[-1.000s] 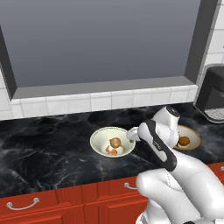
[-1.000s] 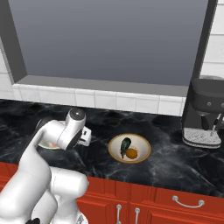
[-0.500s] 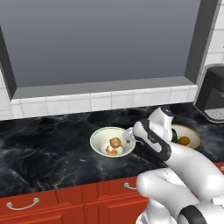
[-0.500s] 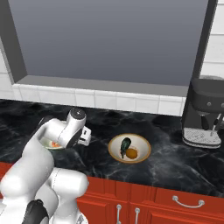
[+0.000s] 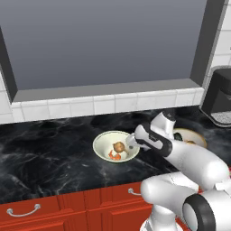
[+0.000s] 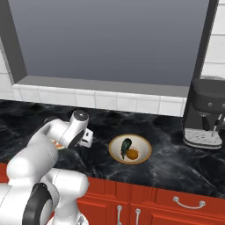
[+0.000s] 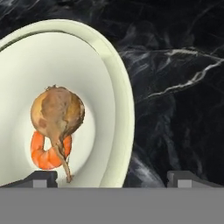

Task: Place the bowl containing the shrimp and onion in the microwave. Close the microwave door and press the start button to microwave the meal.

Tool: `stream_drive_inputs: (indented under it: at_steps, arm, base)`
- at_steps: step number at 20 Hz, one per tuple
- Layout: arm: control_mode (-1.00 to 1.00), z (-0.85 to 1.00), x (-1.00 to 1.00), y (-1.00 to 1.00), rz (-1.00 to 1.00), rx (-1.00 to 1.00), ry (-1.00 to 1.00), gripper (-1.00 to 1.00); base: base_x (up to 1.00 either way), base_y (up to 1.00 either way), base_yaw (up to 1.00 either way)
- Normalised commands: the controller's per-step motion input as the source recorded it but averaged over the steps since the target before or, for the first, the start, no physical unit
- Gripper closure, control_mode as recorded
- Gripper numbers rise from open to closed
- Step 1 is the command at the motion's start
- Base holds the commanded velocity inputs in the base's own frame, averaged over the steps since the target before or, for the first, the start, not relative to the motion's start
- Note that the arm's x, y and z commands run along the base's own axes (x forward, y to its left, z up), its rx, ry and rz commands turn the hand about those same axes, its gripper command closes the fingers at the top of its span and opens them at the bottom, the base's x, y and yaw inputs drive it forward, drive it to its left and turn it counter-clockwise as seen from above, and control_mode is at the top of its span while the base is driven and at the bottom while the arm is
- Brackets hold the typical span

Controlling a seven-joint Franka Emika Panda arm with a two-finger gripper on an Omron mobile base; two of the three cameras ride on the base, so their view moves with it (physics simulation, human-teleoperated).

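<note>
Your pincer (image 7: 111, 178) stands open just above the bowl (image 7: 114, 83), one fingertip (image 7: 37, 178) over the inside, the other (image 7: 188, 178) outside over the black counter (image 7: 175, 65), so the rim lies between them. Take hold there. Expect a stiff, smooth, probably slippery wall, so pinch squarely. The onion (image 7: 57, 111) and shrimp (image 7: 46, 153) lie loose inside, near the inner fingertip; keep the bowl level or they will roll.

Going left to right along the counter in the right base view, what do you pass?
The gripper at the end of the white arm, then the tan plate with dark and orange food, then the coffee machine at the far right.
</note>
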Motion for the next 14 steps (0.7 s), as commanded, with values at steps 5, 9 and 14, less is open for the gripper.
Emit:
stream_drive_inputs:
  at_steps: [5, 9, 14]
  arm:
    - [-1.0, -0.26, 0.05, 0.02, 0.0, 0.0, 0.0, -1.0]
    - [-1.0, -0.24, 0.07, 0.07, 0.0, 0.0, 0.0, -1.0]
    - [-1.0, -0.22, 0.08, 0.12, 0.0, 0.0, 0.0, -1.0]
  base:
    - [0.0, 0.0, 0.0]
    - [0.0, 0.0, 0.0]
    - [0.0, 0.0, 0.0]
